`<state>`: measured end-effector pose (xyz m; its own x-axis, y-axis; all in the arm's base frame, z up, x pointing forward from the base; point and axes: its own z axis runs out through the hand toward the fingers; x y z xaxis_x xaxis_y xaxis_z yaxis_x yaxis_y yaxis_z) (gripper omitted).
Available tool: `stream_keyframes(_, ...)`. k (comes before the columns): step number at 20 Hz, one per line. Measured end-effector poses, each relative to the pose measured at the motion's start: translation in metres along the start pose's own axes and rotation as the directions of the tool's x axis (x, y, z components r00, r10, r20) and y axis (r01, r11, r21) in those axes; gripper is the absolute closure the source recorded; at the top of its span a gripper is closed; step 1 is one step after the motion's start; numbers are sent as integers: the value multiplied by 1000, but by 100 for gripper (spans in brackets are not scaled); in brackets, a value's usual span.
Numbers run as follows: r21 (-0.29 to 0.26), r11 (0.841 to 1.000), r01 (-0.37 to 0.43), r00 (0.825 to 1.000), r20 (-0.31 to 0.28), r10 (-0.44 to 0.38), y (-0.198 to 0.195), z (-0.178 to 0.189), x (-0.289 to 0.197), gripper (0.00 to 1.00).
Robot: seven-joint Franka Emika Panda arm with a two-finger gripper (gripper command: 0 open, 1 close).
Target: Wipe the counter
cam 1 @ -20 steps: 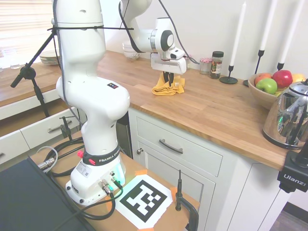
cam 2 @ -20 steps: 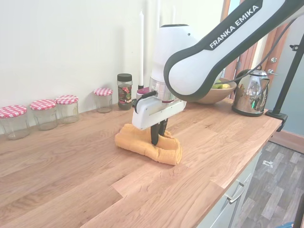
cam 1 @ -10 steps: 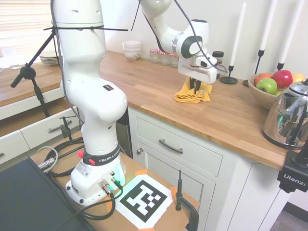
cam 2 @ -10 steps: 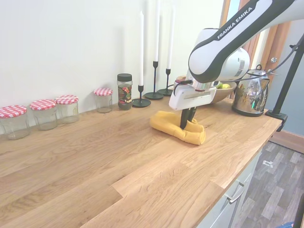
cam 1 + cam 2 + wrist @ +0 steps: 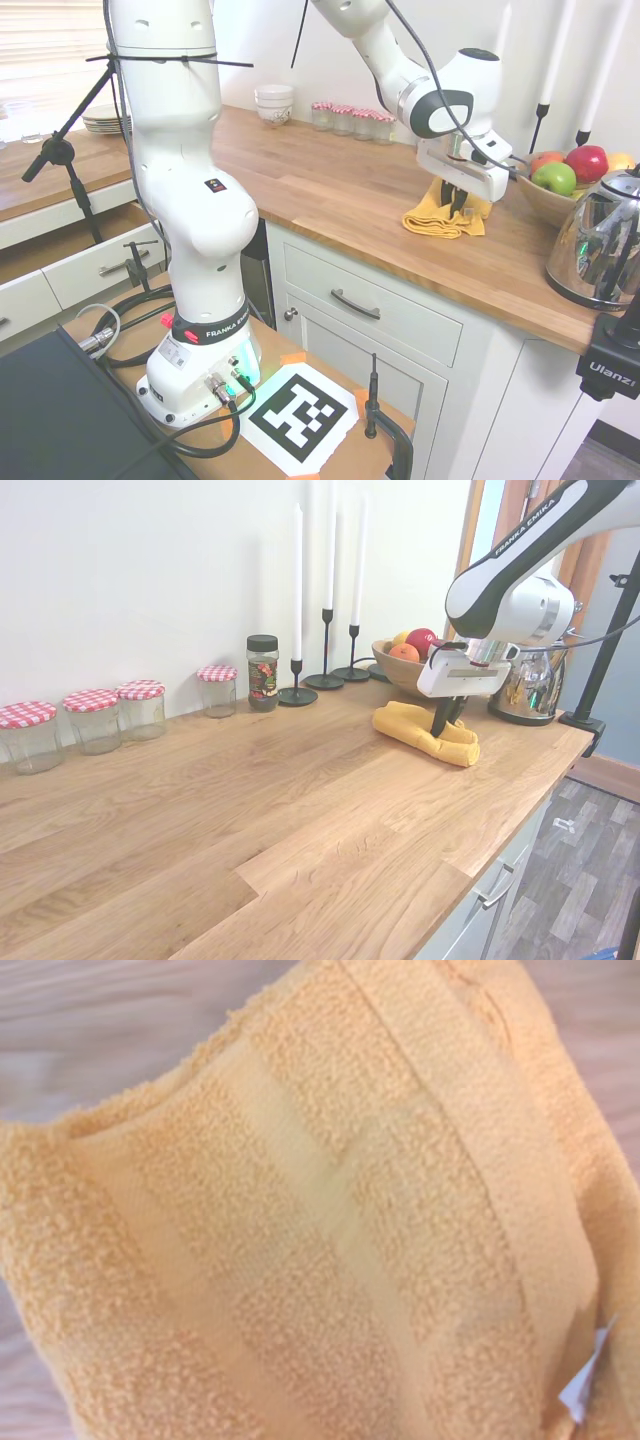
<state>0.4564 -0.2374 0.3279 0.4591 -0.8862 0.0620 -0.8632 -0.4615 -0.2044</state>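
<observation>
We see the worktop [image 5: 330,190] as a long run of warm-brown narrow planks, sitting over white panelled cabinets with a metal-handled drawer [image 5: 355,305] and stretching from the corner by the window to the end where the kettle stands. On it, toward that kettle end, lies a bunched yellow towel [image 5: 425,732], flat on the wood and set back from the front edge. The fingers [image 5: 443,718] come straight down into the towel and pinch a fold of it, their dark tips buried in the cloth. In the wrist view we see only the yellow terry cloth [image 5: 300,1220] close up, with a woven band across it, a small white tag [image 5: 583,1385] at one edge, and wood showing around the corners.

Just beside the towel, toward the wall, stands a wooden fruit bowl [image 5: 410,672] holding apples and an orange. The shiny kettle [image 5: 600,245] stands near the towel at the worktop's end. Along the wall we see three black candlesticks with tall white candles [image 5: 298,600], a dark-lidded spice jar [image 5: 262,672] and four glass jars with red checked lids [image 5: 90,720], well apart from the towel. At the far corner sits a stack of white bowls [image 5: 273,102].
</observation>
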Motion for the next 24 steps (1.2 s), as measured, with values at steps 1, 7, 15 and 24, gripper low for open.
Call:
stream_keyframes(1,0,1000,-6,1000,-3,6,4,-1,3,100)
stream_keyframes(7,-2,1000,-30,999,-12,30,16,-3,11,0)
stream_keyframes(15,-14,1000,-18,1000,-19,18,17,-4,10,0)
stream_keyframes(24,-33,999,-23,999,-33,22,21,-7,11,0)
